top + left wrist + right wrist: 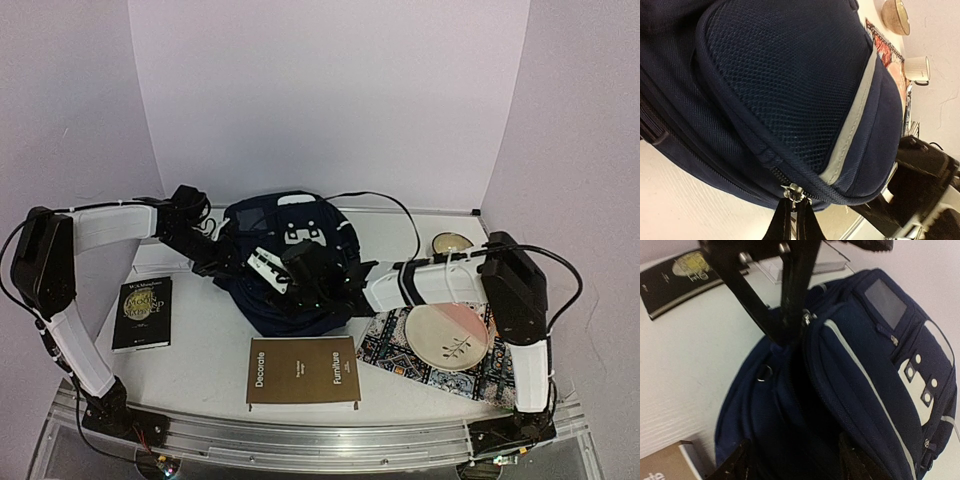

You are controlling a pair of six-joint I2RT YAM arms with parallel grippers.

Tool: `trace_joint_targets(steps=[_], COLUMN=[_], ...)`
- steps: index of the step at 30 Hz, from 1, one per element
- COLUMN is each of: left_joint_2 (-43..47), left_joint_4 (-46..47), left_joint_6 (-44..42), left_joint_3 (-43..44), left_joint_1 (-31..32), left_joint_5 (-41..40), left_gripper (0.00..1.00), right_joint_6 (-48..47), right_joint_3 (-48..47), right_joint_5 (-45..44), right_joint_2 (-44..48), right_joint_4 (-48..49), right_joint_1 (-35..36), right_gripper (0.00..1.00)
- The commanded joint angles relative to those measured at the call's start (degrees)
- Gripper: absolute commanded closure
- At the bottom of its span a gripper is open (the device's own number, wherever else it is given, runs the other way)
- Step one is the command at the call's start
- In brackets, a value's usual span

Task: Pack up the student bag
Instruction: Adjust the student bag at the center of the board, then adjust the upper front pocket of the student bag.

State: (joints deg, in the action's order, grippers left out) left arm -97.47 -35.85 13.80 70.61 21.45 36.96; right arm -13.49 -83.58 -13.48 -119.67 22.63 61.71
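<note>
White desk [205, 350], lilac walls: the bag [290, 270] lies mid-desk toward the back. Its zipper pull [793, 192] is pinched in the closed left end effector [792, 214]; the right end effector [795, 460] hangs at the fabric with jaws apart, gripping nothing. Unbraced, the bag may drag when the zip is tugged and shove the brown book [302, 370] nearby, or the tab may slip free.

Navy, white-trimmed student bag [270, 215] at table [200, 335] centre
</note>
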Motion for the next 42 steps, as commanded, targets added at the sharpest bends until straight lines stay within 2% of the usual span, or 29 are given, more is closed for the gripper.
trace_joint_targets(steps=[1,8,14,17,24,31,37,42], left_joint_2=[2.65,5.31,2.52,2.41,5.90,11.72,19.37,22.19], left_joint_4=[0.81,0.89,2.04,3.50,11.36,13.34,17.83,26.06], left_joint_6=[0.17,1.16,4.46,7.60,15.06,18.42,24.31,30.93], left_joint_3=[-1.52,-2.97,-2.83,-3.23,-5.14,-9.11,-17.35,-24.22], left_joint_1=[0.34,0.97,7.40,7.65,7.65,6.94,3.45,3.34], left_joint_5=[4.42,10.37,6.65,2.80,1.56,-5.13,-11.58,-10.85], left_gripper=[1.00,1.00,1.00,0.99,0.81,0.68,0.66,0.64], right_joint_6=[-1.38,-1.90,-2.18,-0.49,4.15,13.61,25.13,36.02], right_joint_3=[-3.96,-4.20,-2.30,1.33,7.80,7.32,2.14,0.22], right_joint_5=[-10.55,-9.81,-3.46,-2.24,-1.30,0.41,4.14,7.34], right_joint_2=[-3.78,-1.79,1.21,4.08,10.44,12.54,9.00,6.44], right_joint_4=[2.21,3.34,3.70,3.80,3.47,0.48,-3.88,-3.76], right_joint_1=[-2.48,-7.16,-7.14,-6.76,-4.44,-1.76,-0.46,0.19], right_gripper=[0.44,0.47,0.48,0.47,0.43,0.44,0.52,0.57])
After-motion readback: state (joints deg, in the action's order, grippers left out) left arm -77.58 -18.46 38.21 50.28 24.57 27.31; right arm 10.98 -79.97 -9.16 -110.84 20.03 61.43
